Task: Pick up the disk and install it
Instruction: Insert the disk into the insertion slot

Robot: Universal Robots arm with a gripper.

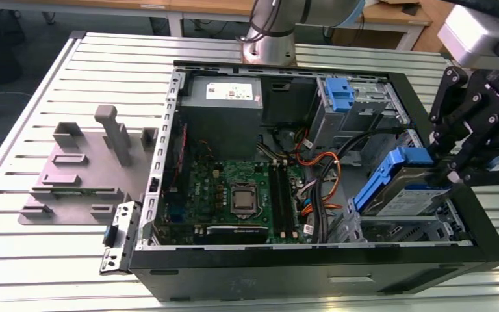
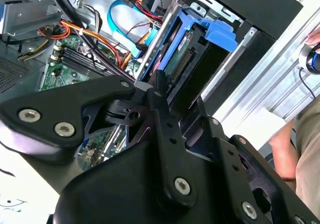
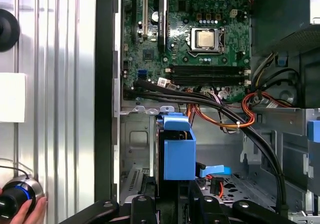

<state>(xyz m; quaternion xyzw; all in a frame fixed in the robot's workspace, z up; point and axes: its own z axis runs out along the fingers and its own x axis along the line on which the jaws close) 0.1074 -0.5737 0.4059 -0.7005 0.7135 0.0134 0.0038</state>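
Observation:
The disk [image 1: 403, 197] is a silver drive in a blue carrier frame, tilted on edge over the drive bay at the exterior view's right end of the open computer case [image 1: 319, 260]. My gripper [image 1: 449, 172] reaches down from the exterior view's right and is shut on the disk's upper end. In the second wrist view the disk [image 2: 192, 49] sticks out past my gripper [image 2: 170, 97], connector edge facing the camera. In the first wrist view the blue carrier of the disk [image 3: 178, 151] stands just beyond my gripper [image 3: 172, 206], above the bay floor.
Inside the case lie the green motherboard [image 1: 232, 188], a grey power supply [image 1: 223, 91], a blue bracket [image 1: 340, 94] and loose orange and black cables [image 1: 319, 169]. A grey fixture [image 1: 85, 169] sits on the slatted table. A person's hand [image 3: 22, 209] holds a knob beside the case.

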